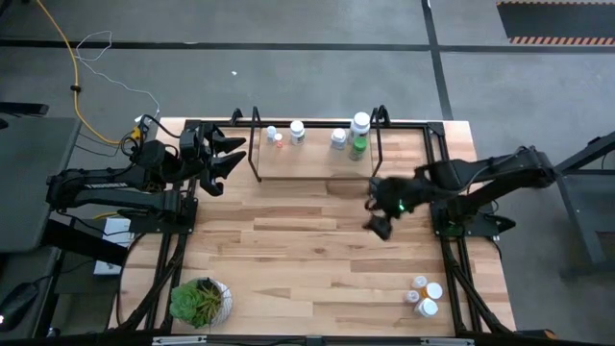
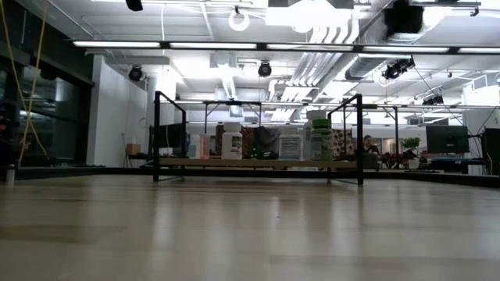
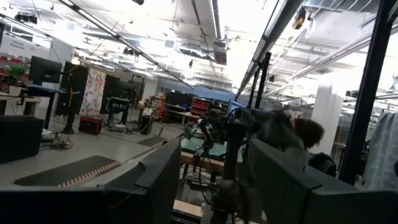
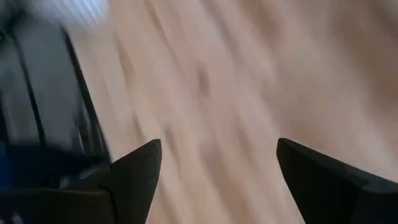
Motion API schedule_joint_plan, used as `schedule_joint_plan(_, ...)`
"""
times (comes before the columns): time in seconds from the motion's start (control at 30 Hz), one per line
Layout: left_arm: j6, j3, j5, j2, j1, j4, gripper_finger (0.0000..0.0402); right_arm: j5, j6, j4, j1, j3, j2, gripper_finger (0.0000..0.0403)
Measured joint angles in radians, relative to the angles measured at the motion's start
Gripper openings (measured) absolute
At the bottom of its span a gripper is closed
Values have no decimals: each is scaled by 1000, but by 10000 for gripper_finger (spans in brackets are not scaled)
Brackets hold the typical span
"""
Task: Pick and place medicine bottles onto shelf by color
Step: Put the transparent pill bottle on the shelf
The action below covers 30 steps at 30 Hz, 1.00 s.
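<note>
Light wood planks make up the surface (image 1: 307, 250) I work at, and at its far edge stands the low light-wood shelf in a thin black wire frame (image 1: 317, 159). On the shelf board I see several small cylindrical medicine bottles: a small orange-tinted one with a white cap (image 1: 278, 139) next to a white one (image 1: 297, 132) toward my left side, and toward my right side a white bottle (image 1: 338, 138), a taller white-capped one (image 1: 360, 123) and a green bottle (image 1: 358, 148) just in front of it. In the low view the same bottles stand upright on the board, the white one (image 2: 231, 145) and the green one (image 2: 321, 140) plainest. A separate cluster of orange and white bottles (image 1: 425, 295) sits on the surface near my right front corner, well apart from the shelf.

My right gripper (image 1: 376, 214) hangs over the surface just in front of the shelf's right end, its jaws spread wide with nothing between them; in the right wrist view only bare wood shows between the fingers (image 4: 140, 177). My left gripper (image 1: 231, 154) waits beside the shelf's left end, its jaws parted partway and holding nothing.

A green potted plant in a white pot (image 1: 200, 301) stands at my left front corner.
</note>
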Motion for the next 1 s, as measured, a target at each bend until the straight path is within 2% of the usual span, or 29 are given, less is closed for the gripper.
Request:
schedule_joint_plan(0.13, 0, 0, 0, 0, 0, 0, 179, -149, 238, -187, 131, -23, 33, 309)
schedule_joint_plan(0.23, 0, 0, 0, 0, 1, 0, 179, -216, 461, -248, 249, -65, 58, 309)
schedule_joint_plan(0.4, 0, 0, -1, 0, 1, 0, 179, -255, 845, -148, 407, -184, 75, 309)
schedule_joint_plan(0.53, 0, 0, -1, 0, 1, 0, 179, -251, 1088, -13, 467, -281, 75, 309)
schedule_joint_plan(0.67, 0, 0, -2, 0, 1, 0, 179, -245, 1209, 78, 503, -343, 75, 309)
schedule_joint_plan(1.0, -1, 0, -4, 0, 1, 0, 179, -261, 1329, 146, 544, -412, 75, 307)
